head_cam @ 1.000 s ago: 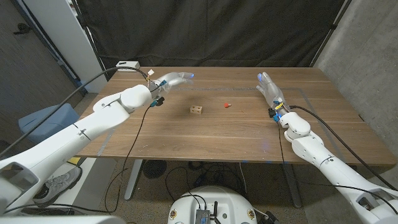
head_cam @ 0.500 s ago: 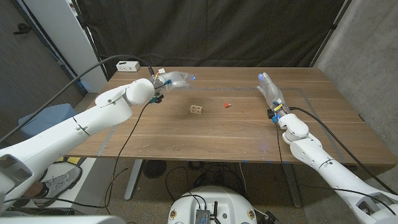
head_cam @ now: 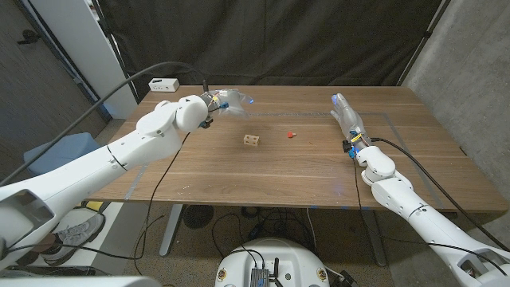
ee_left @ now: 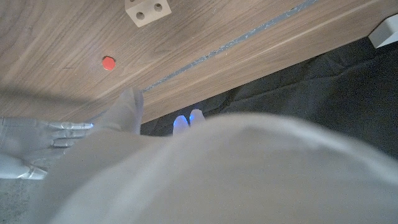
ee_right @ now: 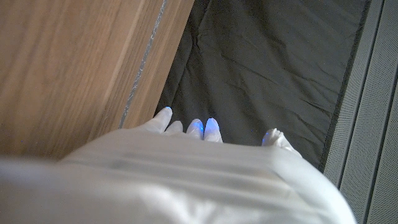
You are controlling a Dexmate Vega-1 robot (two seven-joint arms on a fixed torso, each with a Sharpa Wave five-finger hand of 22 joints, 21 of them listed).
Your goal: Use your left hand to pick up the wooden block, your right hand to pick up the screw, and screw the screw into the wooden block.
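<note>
A small square wooden block (head_cam: 252,141) with round holes sits on the smooth brown surface (head_cam: 303,171). A tiny red screw (head_cam: 291,135) lies near it. The left hand (head_cam: 226,100) and right hand (head_cam: 346,114) hold nothing, fingers (head_cam: 338,101) stretched out.

Even, soft light falls on the brown wooden tabletop (head_cam: 279,171) with faint shadows, while both wrist views show near white forearms blurred, fingertips glowing blue.

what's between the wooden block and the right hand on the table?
In the head view, the red screw lies on the table between the wooden block and the right hand, nearer the block. Otherwise that stretch is bare wood.
</note>
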